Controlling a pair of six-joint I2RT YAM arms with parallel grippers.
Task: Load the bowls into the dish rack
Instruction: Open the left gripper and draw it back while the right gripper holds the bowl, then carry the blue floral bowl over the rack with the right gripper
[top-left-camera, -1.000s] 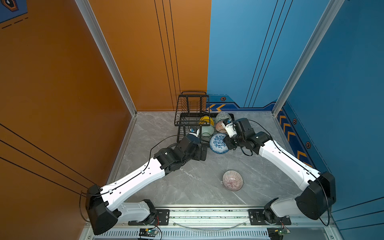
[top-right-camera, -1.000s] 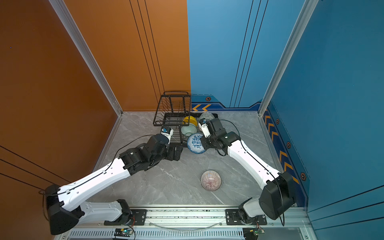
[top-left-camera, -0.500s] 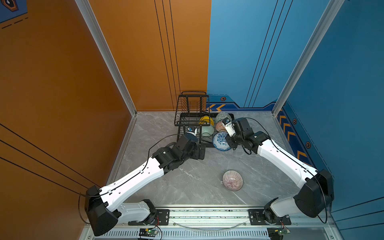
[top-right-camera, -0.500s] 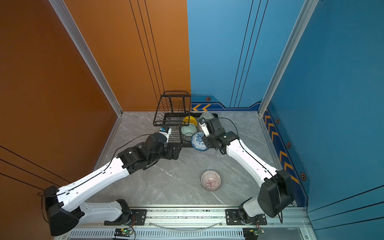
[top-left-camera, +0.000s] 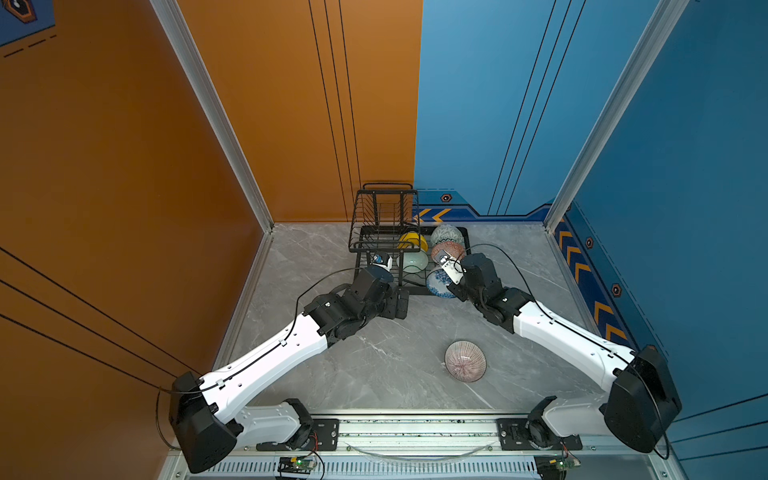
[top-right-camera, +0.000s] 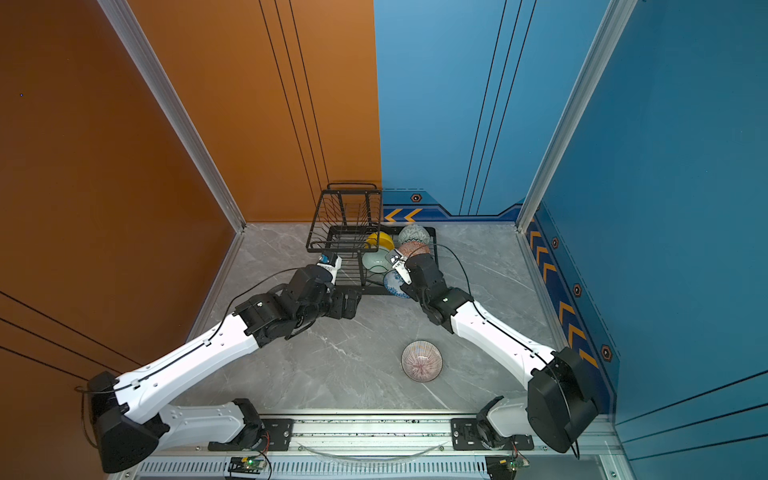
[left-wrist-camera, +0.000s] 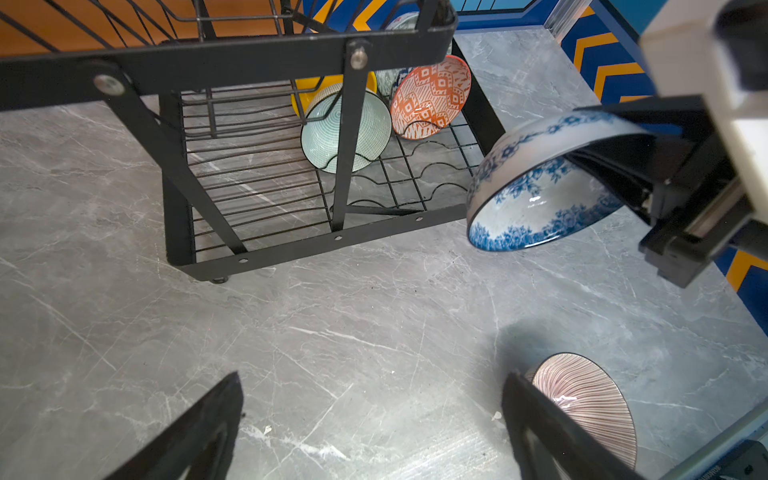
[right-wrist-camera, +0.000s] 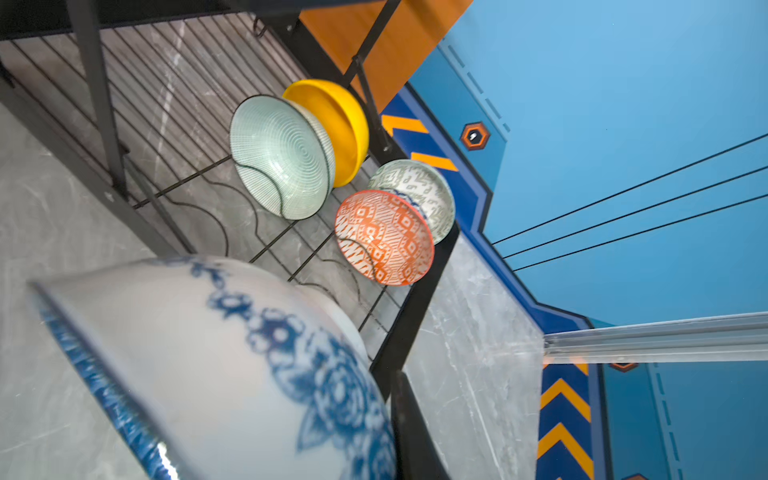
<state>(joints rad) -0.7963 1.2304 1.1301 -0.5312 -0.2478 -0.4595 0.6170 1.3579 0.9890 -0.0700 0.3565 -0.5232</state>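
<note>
Right hand (top-left-camera: 452, 286): clenched on the rim of the blue-and-white floral ceramic bowl (left-wrist-camera: 536, 199). The bowl is carried off the bench (top-left-camera: 374, 357), a grey marble-patterned surface. It is tipped steeply with its opening facing down and toward the left arm. It sits at the near right corner of the black wire dish rack (top-left-camera: 384, 208). Cannot tell whether it touches the rack frame.

Left hand (left-wrist-camera: 372, 384): released, fingers spread wide with nothing between them. It hovers over bare bench just in front of the rack's near edge.

Rack, lower tray: four bowls stand on edge in the curved slot dividers.
- The plain yellow bowl (right-wrist-camera: 332, 120) is at the back, with the pale mint ringed bowl (right-wrist-camera: 278, 158) directly in front and overlapping it.
- In the neighbouring row, the grey-green geometric bowl (right-wrist-camera: 419, 191) is at the back, with the orange diamond-patterned bowl (right-wrist-camera: 382, 237) in front of it.
- The slots nearer the front are unoccupied.

Raised basket tier: no bowls visible in it.

The pinkish radial-striped bowl (top-left-camera: 465, 360) sits upright on the bench. It is well apart from the rack, between the two arms and nearer the right one.
</note>
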